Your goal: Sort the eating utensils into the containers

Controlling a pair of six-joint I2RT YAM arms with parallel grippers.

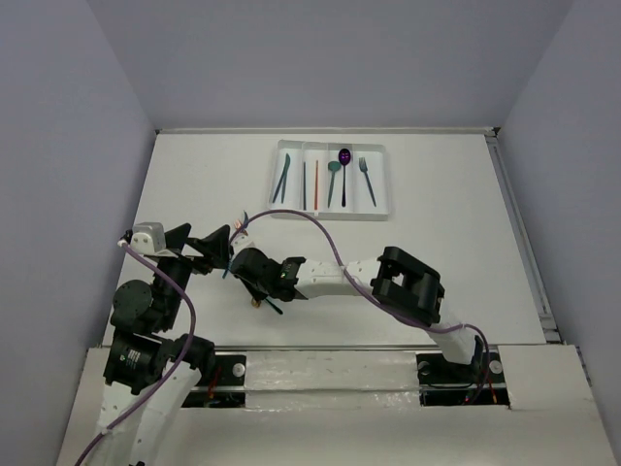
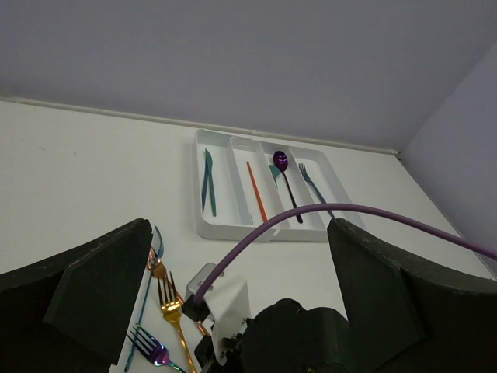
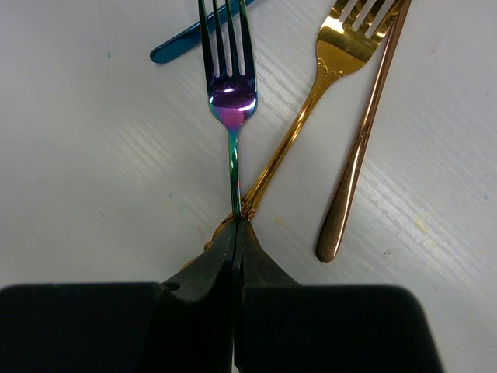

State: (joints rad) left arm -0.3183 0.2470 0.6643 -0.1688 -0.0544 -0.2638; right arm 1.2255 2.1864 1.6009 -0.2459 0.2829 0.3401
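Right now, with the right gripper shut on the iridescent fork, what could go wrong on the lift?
1. The handle of the gold fork crosses the iridescent fork right at the tips of the right gripper; lifting may drag it into the copper handle beside it.
2. The grip is on the thin handle, well away from the tines, so the fork may pivot or slip.

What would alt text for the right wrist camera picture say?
The right gripper, shut, pinches the thin handle of a rainbow fork over the white table. A gold fork crosses beneath it; a copper handle lies right, a blue handle upper left.
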